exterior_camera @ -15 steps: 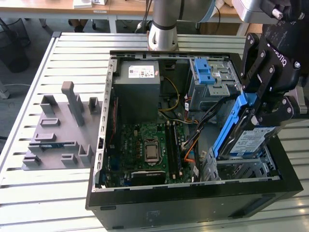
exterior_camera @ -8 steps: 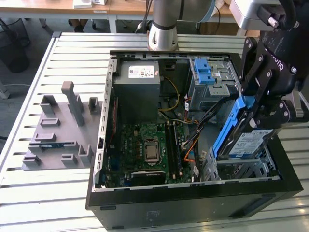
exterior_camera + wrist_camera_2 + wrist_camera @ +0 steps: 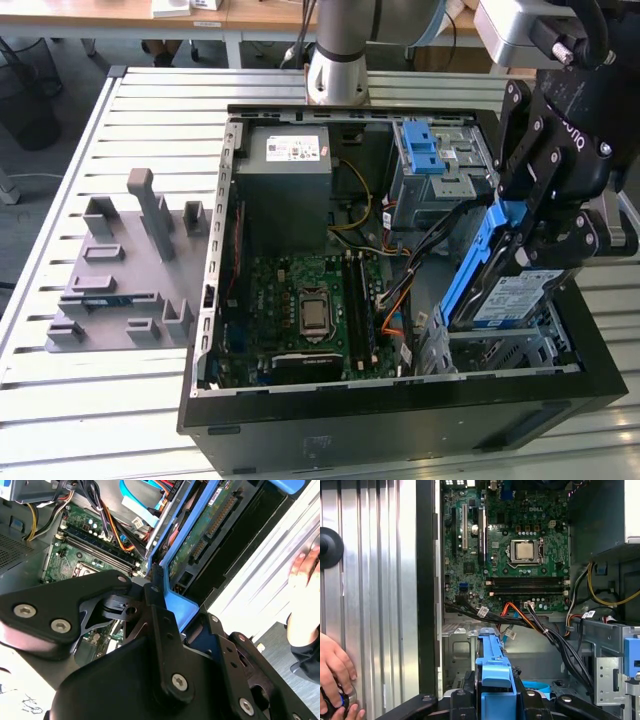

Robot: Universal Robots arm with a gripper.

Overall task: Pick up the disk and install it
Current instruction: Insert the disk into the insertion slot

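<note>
My gripper (image 3: 532, 232) is shut on the disk (image 3: 505, 293), a silver drive with a white-and-blue label in a blue carrier frame. I hold it tilted, its lower end at the metal drive bay (image 3: 512, 347) in the case's corner at the exterior view's lower right. In the second wrist view, black fingers (image 3: 156, 596) clamp the blue frame, and the disk (image 3: 199, 536) shows its green circuit-board underside. In the first wrist view, the disk (image 3: 492, 672) shows as its blue carrier edge between the fingers, pointing at the bay (image 3: 462, 647).
The open computer case (image 3: 400, 425) holds a motherboard (image 3: 300, 300), a grey power-supply box (image 3: 283, 165), a blue latch piece (image 3: 422, 150) and loose cables (image 3: 400, 265) beside the bay. A grey fixture (image 3: 125, 265) lies at the exterior view's left. A person's hand (image 3: 335, 677) rests outside the case.
</note>
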